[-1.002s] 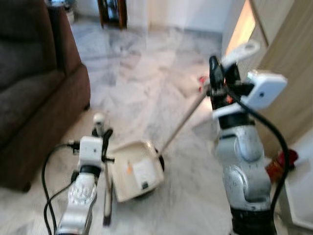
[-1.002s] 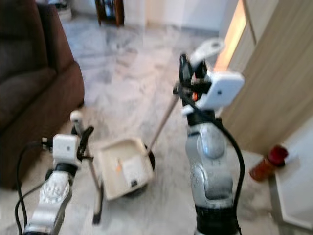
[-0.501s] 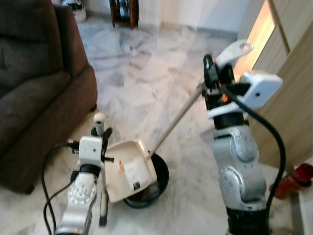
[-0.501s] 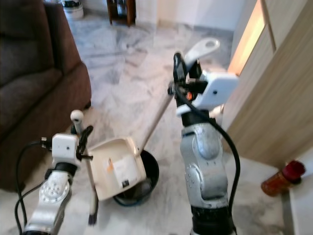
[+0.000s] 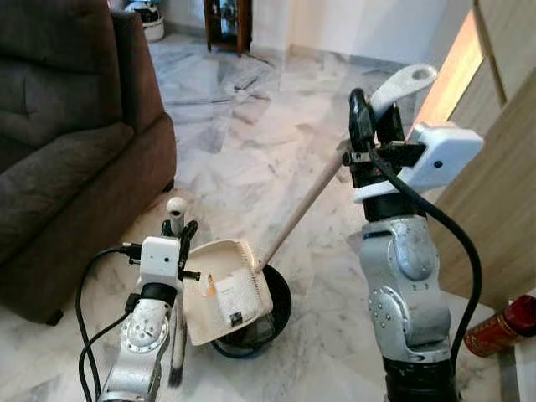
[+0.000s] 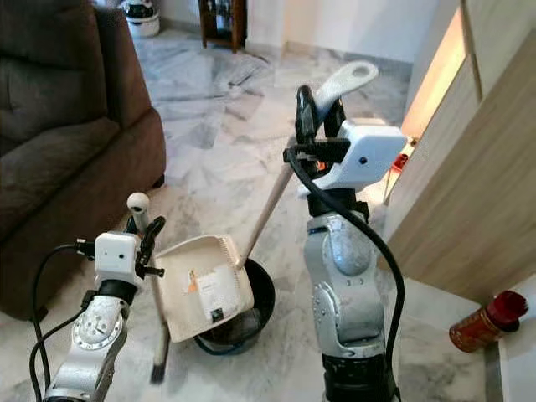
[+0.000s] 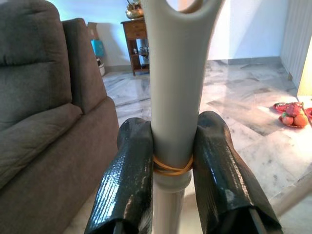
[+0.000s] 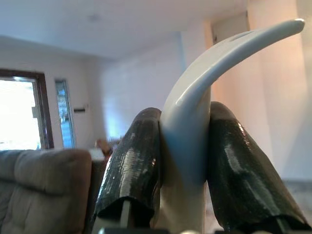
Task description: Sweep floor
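Beside the brown sofa [image 5: 59, 151], which fills the side of the room to my left, the marbled floor [image 5: 243, 142] runs out pale and veined toward a dark wooden cabinet [image 5: 228, 21] at the far wall beyond the sofa. On the side opposite the sofa stands a light wooden panel [image 5: 502, 176], with a red bottle [image 5: 501, 325] standing at its foot. Well out from the sofa's front, my right gripper [image 8: 184, 161] is clenched on the curved pale handle [image 6: 339, 82] of the dustpan's long pole [image 5: 300, 211], held high. The cream dustpan [image 5: 224, 289] hangs tilted over a black bin [image 5: 272, 311], nearer the sofa than that arm; a white label on its pan carries print too small to read. Nearest the sofa, my left gripper [image 7: 171, 161] grips the grey broom handle [image 7: 173, 73] just above a yellow rubber band [image 7: 171, 169], with the broom [image 6: 157, 335] pointing down to the floor.
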